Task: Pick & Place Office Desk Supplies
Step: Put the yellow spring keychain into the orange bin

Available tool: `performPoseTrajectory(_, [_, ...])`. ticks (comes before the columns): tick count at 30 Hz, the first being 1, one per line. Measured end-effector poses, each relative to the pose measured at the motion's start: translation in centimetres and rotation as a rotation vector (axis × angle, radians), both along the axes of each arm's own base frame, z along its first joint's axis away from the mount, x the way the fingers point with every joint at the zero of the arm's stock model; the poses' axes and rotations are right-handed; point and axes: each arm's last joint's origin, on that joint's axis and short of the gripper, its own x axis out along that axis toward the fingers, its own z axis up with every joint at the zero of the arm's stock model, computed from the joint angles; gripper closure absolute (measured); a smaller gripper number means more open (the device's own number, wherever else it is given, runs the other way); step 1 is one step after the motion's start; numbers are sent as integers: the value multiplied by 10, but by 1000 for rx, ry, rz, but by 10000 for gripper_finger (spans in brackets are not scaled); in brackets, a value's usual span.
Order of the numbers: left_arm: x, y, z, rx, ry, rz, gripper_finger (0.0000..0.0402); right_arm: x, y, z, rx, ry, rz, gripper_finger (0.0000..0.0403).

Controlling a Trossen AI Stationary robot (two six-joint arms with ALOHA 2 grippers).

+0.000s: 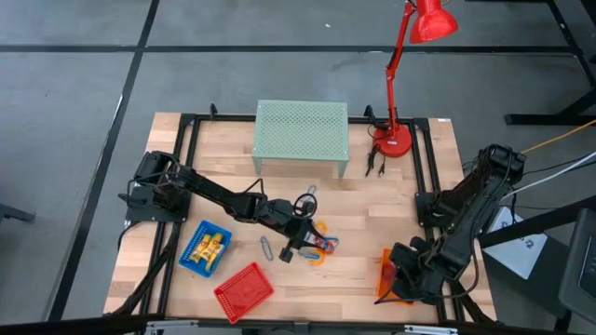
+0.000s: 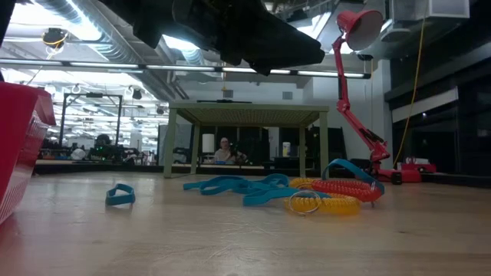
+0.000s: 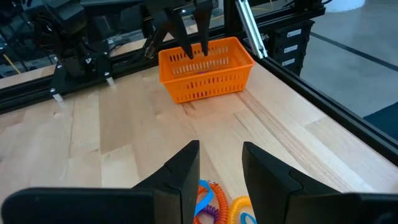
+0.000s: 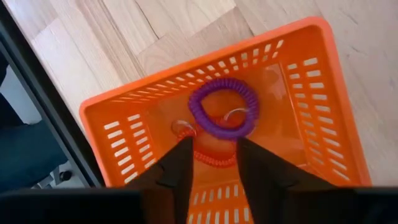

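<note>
Purple coil ring (image 4: 224, 107) inside orange basket (image 4: 311, 112)

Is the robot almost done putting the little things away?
About halfway. Done: yellow pieces lie in the blue basket, and a purple ring and a red ring lie in the orange basket. In hand: nothing; the left gripper hangs open over the pile of rings, the right gripper open over the orange basket. Left: that pile, two clips, and the red basket looks empty.
</note>
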Motion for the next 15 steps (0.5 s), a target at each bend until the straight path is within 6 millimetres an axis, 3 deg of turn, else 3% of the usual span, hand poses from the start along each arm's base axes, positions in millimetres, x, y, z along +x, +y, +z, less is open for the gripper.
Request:
performPoseTrajectory(9, [-1, -1, -3, -23, 46, -22, 284, 1, 0, 2, -1, -35, 23, 209])
performPoseTrajectory(15, [-3, -3, -7, 13, 277, 65, 284, 16, 5, 27, -93, -524, 106, 203])
